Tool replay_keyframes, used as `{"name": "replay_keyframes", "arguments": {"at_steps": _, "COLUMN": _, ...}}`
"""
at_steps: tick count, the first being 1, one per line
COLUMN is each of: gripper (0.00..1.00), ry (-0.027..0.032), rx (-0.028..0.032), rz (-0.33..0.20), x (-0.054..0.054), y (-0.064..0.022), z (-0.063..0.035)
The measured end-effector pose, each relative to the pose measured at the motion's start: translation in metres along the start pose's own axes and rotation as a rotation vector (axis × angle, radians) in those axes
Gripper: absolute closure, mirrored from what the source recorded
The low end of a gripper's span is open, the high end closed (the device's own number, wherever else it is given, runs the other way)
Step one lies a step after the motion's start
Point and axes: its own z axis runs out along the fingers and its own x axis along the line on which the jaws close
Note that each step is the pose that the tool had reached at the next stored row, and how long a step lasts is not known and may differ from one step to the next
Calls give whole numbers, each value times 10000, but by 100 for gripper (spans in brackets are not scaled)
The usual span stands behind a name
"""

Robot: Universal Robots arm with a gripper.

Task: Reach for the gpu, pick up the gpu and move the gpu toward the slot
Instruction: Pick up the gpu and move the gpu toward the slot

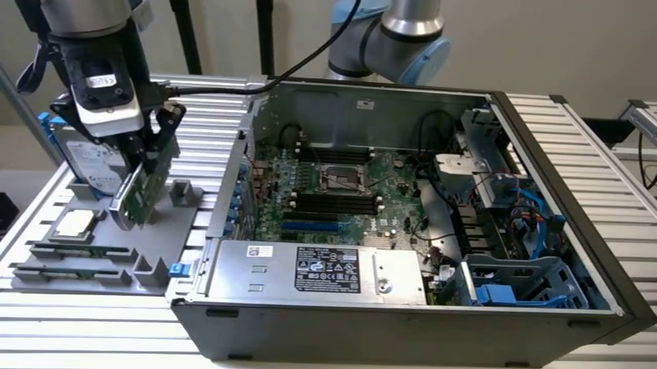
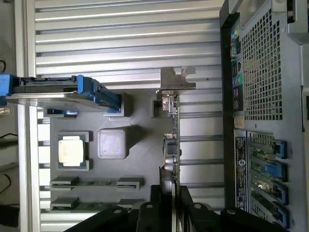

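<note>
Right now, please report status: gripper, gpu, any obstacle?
Gripper shut on gpu. It hangs over tray, outside case. Hard drive close beside; case wall between gpu and board.

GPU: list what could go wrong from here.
The gripper pinches the gpu by one edge and the card hangs tilted; it may slip or twist.
The hard drive and a tray post stand close by; the card could clip them.
The case wall stands between card and motherboard; the bracket might catch it.
</note>
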Motion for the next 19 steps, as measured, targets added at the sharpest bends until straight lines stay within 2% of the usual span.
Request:
{"name": "replay_keyframes", "arguments": {"at_steps": 11, "gripper": 74, "ry": 34, "rx": 0, "rz": 1, "x": -222, "y": 19, "z": -511}}
{"name": "replay_keyframes", "arguments": {"at_steps": 19, "gripper": 74, "ry": 98, "rx": -38, "rz": -2, "x": -553, "y": 41, "z": -875}}
